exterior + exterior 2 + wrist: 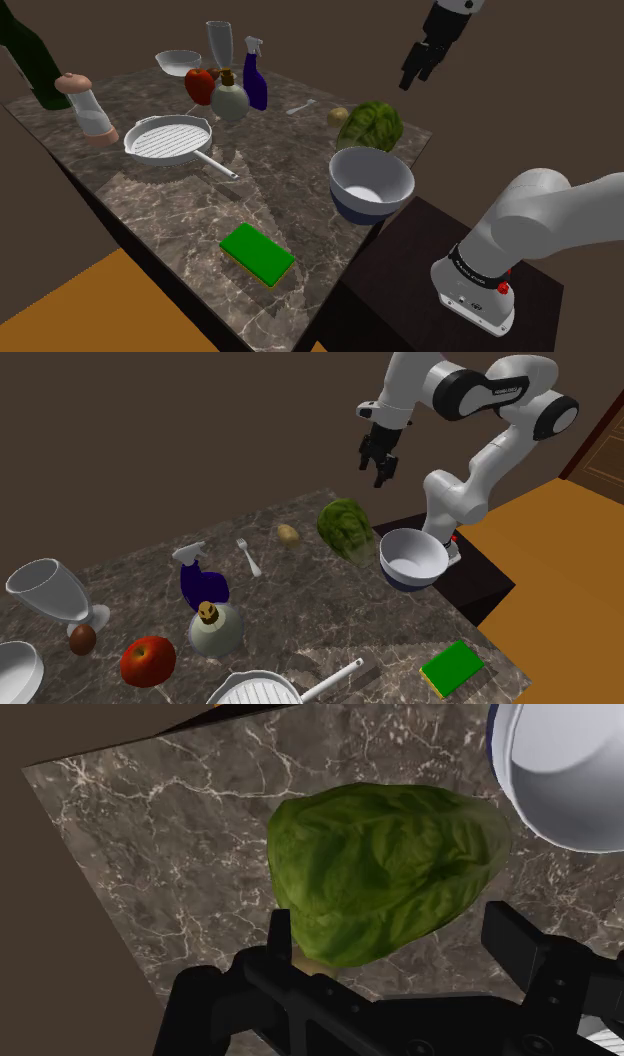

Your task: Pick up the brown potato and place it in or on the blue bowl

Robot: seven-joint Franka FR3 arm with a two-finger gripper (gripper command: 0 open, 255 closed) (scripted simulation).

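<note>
Black fingers (pixel 281 932) of the gripper (pixel 395 932) stand wide apart in the wrist view, with nothing clasped. Far below them lies the lettuce (pixel 385 874).

The potato (pixel 338 117) is small and tan. It sits on the marble table (pixel 150 210) near the far right corner in the shoulder view, just left of the lettuce (pixel 370 125). The second exterior view shows a narrow gap between potato (pixel 288 534) and lettuce (pixel 345 527). A fork (pixel 300 106) lies just beyond the potato to the shoulder view's left.

The bowl (pixel 350 205) is blue outside and white inside. It stands at the table's right edge, nearer than the lettuce and next to the stand (pixel 420 260). In the wrist view its rim (pixel 497 734) is cut off by the frame.

Farther left in the shoulder view are a blue spray bottle (pixel 255 80), a corked flask (pixel 229 98), a red fruit (pixel 200 85), a tall glass (pixel 219 45) and a clear bowl (pixel 178 62). A ribbed pan (pixel 165 138) and a shaker (pixel 88 110) sit nearer, and a green sponge (pixel 257 252) nearer still. A dark bottle (pixel 30 60) is cut off at the far left corner. In the second exterior view a small brown thing (pixel 82 640) by the glass's foot is too small to name.

The arm rises from the stand and folds at the elbow. Its hand points down, with the gripper (pixel 412 78) high above the table's far right corner, well apart from everything. In the shoulder view the upper links are cut off by the frame.
</note>
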